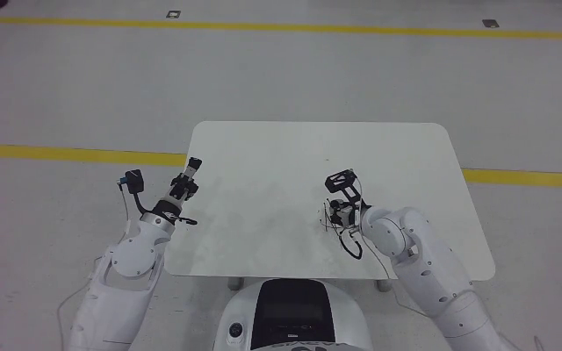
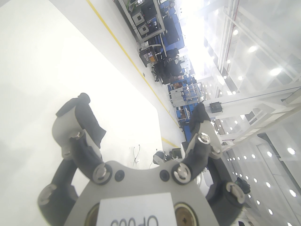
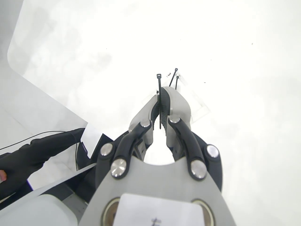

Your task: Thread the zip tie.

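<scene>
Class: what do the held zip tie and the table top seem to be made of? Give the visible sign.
Zip tie: probably plastic, matte black; thin, straight strip with moulded square head.
Table top: smooth, plain white, rounded corners; perhaps laminate.

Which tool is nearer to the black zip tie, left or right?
Right. The right tool is shut on the zip tie; the left tool stands open over the table's left edge, far from it.

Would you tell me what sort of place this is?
Probably a large industrial hall or robotics lab: yellow lines on the pale floor beside the white table, an equipment rack beyond it, and rows of lights under a high ceiling.
</scene>
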Tool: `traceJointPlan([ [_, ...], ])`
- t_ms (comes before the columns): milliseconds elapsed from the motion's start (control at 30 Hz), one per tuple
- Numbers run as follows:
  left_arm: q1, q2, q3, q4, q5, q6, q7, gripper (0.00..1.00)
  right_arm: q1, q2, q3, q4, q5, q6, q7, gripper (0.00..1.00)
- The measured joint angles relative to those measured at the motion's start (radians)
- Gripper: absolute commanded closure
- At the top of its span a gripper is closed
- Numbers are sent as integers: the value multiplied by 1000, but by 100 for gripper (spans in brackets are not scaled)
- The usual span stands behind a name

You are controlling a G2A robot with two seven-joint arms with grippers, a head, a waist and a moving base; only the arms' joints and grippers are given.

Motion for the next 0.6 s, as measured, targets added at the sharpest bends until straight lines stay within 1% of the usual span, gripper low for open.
traceJointPlan([
  [167,0,0,0,0,0,0,0,0,-3,0,0,3,0,2,-8,100],
  [267,0,0,0,0,0,0,0,0,-16,-5,0,-6,35,19,-79,100],
  [333,0,0,0,0,0,0,0,0,-18,-10,-1,-23,64,56,-124,100],
  [433,0,0,0,0,0,0,0,0,-7,-20,-22,-43,118,106,-160,100],
  [500,0,0,0,0,0,0,0,0,6,-28,-38,-45,157,135,-177,100],
  [600,0,0,0,0,0,0,0,0,29,-43,-61,-39,234,201,-213,100],
])
